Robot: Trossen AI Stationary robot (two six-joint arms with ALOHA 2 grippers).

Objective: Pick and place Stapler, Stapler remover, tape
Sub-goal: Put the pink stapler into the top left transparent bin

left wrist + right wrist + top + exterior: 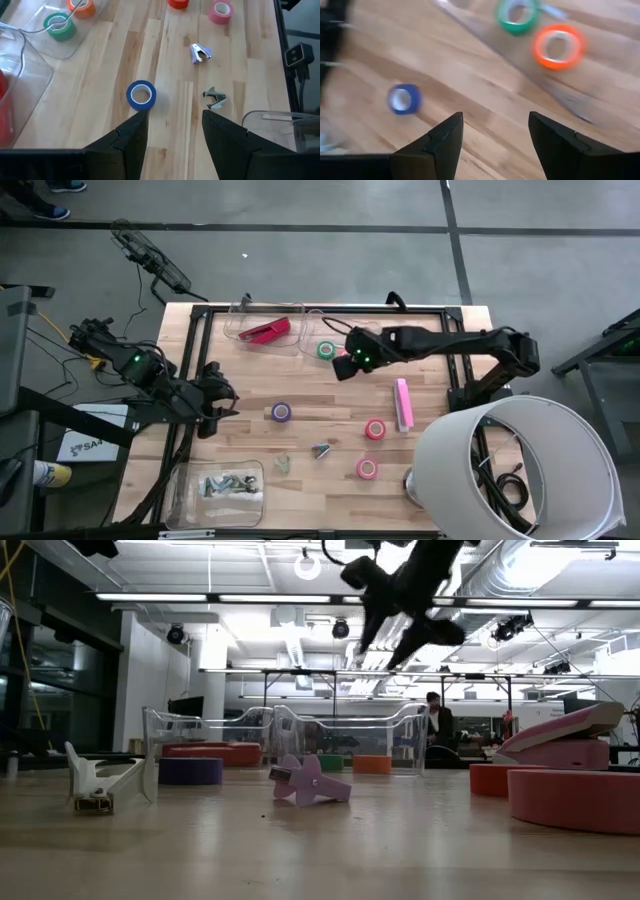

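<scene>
An orange tape roll (pixel 559 46) is seen beside the green roll (pixel 326 349) in the clear bin (pixel 310 320) at the worktop's (pixel 300 440) far edge. Above it the right claw (pixel 343 366) is held open and empty. The left claw (pixel 215 412), parted, is parked near the purple roll (pixel 281 412). A careless swing risks the bin wall being clipped.

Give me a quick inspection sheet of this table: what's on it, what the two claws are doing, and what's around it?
Surface: wooden table.
Job's things: pink stapler lying flat; purple tape and two pink rolls loose; green roll in a clear tray; two staple removers near the middle.
Clutter: red stapler in another tray; bin of small metal parts.
Grippers: left gripper open, empty, beside the purple tape; right gripper open, empty, by the green roll.
Cables: bundle at the left edge.
Surroundings: white lampshade; a person far behind.
</scene>
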